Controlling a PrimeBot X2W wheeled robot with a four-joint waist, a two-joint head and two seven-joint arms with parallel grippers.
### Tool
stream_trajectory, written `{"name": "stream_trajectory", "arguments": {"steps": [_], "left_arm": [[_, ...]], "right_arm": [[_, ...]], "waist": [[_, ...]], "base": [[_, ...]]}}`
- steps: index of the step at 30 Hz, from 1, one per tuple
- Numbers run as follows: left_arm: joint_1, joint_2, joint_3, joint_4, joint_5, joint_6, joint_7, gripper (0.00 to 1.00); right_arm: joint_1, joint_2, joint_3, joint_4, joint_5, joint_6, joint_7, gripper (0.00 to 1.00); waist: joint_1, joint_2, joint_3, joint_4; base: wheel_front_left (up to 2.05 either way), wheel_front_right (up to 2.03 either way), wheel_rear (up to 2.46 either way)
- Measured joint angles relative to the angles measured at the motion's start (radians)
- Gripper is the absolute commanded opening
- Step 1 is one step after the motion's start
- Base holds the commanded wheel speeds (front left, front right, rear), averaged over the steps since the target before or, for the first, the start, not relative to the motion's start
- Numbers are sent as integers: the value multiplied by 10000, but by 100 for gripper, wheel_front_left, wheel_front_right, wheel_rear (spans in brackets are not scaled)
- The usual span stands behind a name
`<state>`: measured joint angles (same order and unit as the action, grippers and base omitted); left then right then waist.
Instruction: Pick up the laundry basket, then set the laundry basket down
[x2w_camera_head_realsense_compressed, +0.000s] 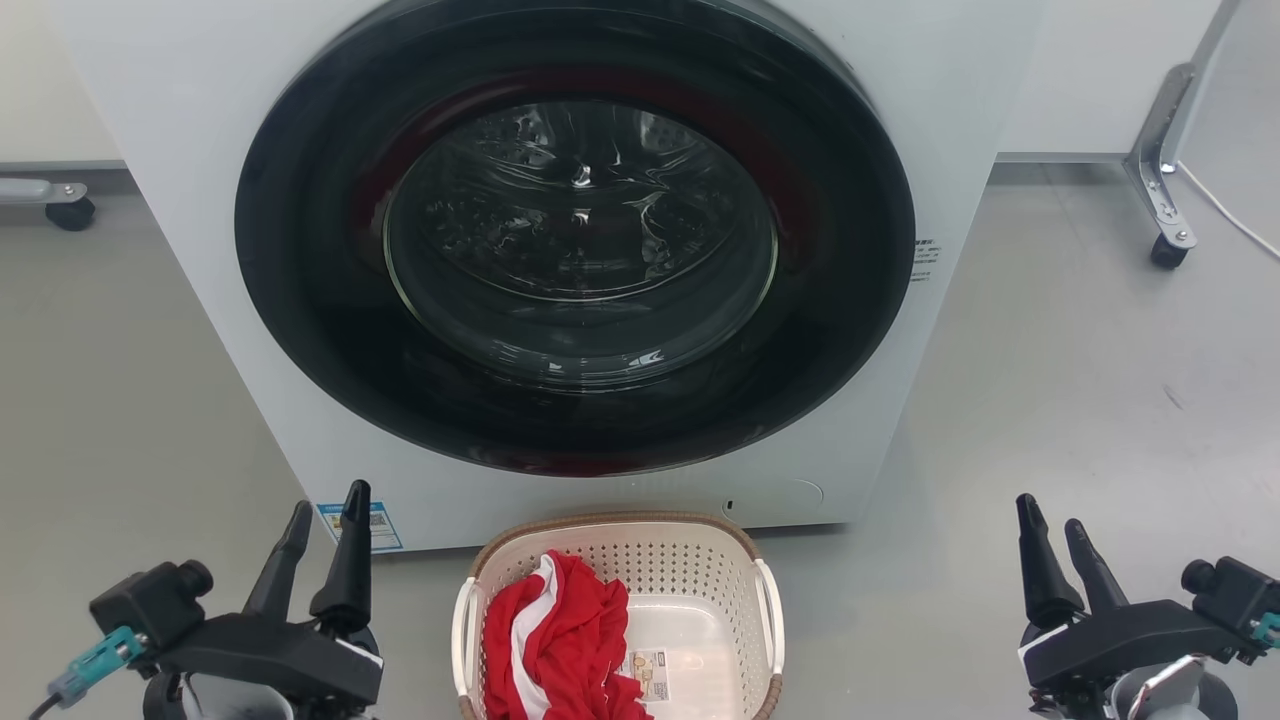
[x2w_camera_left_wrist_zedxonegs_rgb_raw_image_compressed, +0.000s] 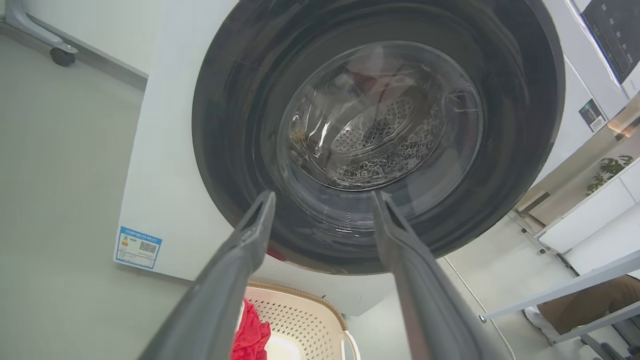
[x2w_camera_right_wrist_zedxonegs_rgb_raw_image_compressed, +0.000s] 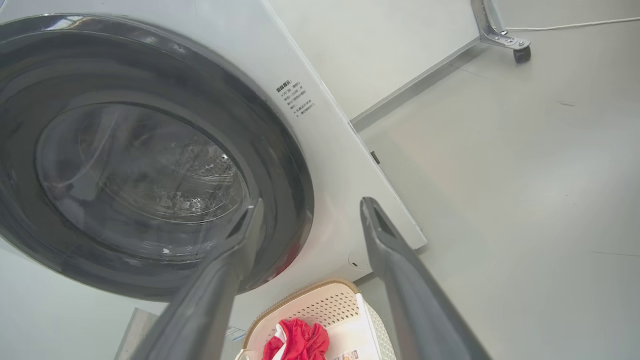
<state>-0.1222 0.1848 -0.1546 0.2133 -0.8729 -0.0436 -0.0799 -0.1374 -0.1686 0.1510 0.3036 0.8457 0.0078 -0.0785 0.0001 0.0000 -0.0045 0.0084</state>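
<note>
The laundry basket (x2w_camera_head_realsense_compressed: 690, 560) is cream-white and perforated with a brown woven-look rim and white side handles. It stands on the floor at the bottom centre of the head view, just in front of the washing machine, holding a red and white garment (x2w_camera_head_realsense_compressed: 560, 640). The basket (x2w_camera_left_wrist_zedxonegs_rgb_raw_image_compressed: 305, 315) also shows low in the left wrist view and in the right wrist view (x2w_camera_right_wrist_zedxonegs_rgb_raw_image_compressed: 325, 302). My left gripper (x2w_camera_head_realsense_compressed: 325, 510) hangs open to the basket's left, well apart from it. My right gripper (x2w_camera_head_realsense_compressed: 1050, 520) hangs open far to the basket's right. Both are empty.
A white front-loading washing machine (x2w_camera_head_realsense_compressed: 180, 150) with a shut dark round door (x2w_camera_head_realsense_compressed: 575, 235) stands right behind the basket. Wheeled metal frame legs stand at back left (x2w_camera_head_realsense_compressed: 70, 212) and back right (x2w_camera_head_realsense_compressed: 1165, 250). A white cable (x2w_camera_head_realsense_compressed: 1230, 215) lies on the grey floor.
</note>
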Motion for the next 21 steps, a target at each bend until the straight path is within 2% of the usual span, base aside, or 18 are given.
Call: {"name": "stream_trajectory", "arguments": {"steps": [9, 21], "left_arm": [[1, 198, -523, -188, 1419, 188, -291, 100], [10, 221, -917, -61, 2656, 487, -719, 100]], "right_arm": [[-13, -138, 395, 12, -1277, -238, -301, 100], [-16, -272, 823, 176, -2842, -529, -736, 100]], "waist": [[0, 0, -8, 13], [0, 0, 0, 19]], "base": [[0, 0, 0], [0, 0, 0]]}}
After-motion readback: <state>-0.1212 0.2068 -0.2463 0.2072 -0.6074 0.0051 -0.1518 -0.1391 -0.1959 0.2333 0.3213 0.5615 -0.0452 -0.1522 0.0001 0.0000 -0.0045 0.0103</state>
